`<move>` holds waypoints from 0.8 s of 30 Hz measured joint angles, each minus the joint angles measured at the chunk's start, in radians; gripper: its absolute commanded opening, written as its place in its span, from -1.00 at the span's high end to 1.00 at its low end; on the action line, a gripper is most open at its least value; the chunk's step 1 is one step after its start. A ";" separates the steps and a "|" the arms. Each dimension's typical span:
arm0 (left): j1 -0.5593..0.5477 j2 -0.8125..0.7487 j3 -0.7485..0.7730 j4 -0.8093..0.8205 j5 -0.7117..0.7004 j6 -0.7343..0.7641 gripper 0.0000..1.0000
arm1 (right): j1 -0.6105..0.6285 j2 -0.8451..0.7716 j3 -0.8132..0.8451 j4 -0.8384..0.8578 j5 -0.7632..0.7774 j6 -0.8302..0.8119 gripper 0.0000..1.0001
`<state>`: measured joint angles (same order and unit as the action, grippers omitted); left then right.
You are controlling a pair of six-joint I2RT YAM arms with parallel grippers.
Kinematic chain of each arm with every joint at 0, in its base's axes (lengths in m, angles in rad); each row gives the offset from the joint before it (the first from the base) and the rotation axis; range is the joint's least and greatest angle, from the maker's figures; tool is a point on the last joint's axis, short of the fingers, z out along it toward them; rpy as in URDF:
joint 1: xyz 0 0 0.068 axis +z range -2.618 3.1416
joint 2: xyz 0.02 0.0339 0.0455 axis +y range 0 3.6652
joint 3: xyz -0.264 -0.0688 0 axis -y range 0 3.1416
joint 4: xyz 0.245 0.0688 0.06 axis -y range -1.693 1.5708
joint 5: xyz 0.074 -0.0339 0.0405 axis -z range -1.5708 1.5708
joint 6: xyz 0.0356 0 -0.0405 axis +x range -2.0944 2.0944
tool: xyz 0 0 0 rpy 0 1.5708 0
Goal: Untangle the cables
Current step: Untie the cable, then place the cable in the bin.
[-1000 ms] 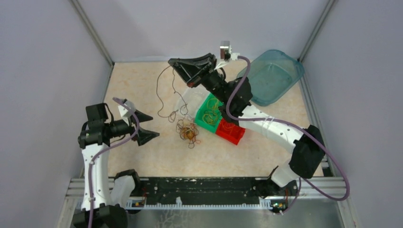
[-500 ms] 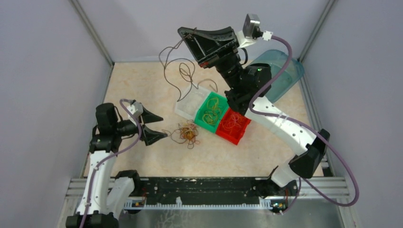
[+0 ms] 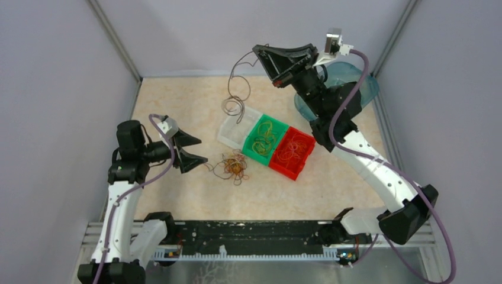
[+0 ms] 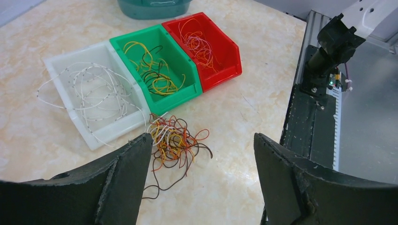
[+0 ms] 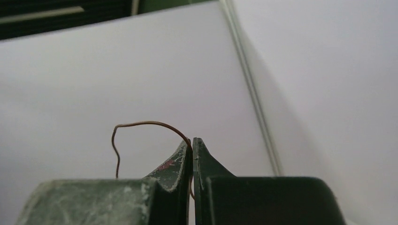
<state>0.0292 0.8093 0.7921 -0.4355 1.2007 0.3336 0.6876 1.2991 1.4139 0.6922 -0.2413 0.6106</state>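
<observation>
Top external view: the right hand [image 3: 260,49], clenched on a brown cable [image 3: 235,89], holds it dangling at upper centre. The left hand [image 3: 197,149] sits released, fingers apart, just left of the tangle of cables [image 3: 232,167] at centre on the surface [image 3: 177,195].

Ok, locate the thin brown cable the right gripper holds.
Top view, far centre: thin brown cable hangs from the shut right gripper, coiled end near the white plastic bin.
</observation>
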 measured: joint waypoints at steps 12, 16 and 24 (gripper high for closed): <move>0.000 0.021 0.070 -0.112 -0.058 0.038 -0.82 | -0.175 -0.004 -0.375 -0.141 0.008 -0.105 1.00; 0.000 0.024 0.082 -0.137 -0.089 0.059 -0.84 | -0.201 0.000 -0.442 -0.140 0.009 -0.113 1.00; 0.000 0.035 0.101 -0.176 -0.127 0.095 -0.85 | -0.212 0.005 -0.500 -0.144 0.047 -0.129 1.00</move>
<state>0.0296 0.8440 0.8936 -0.6113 1.0733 0.4290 0.4755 1.3037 0.9138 0.5480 -0.1940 0.4812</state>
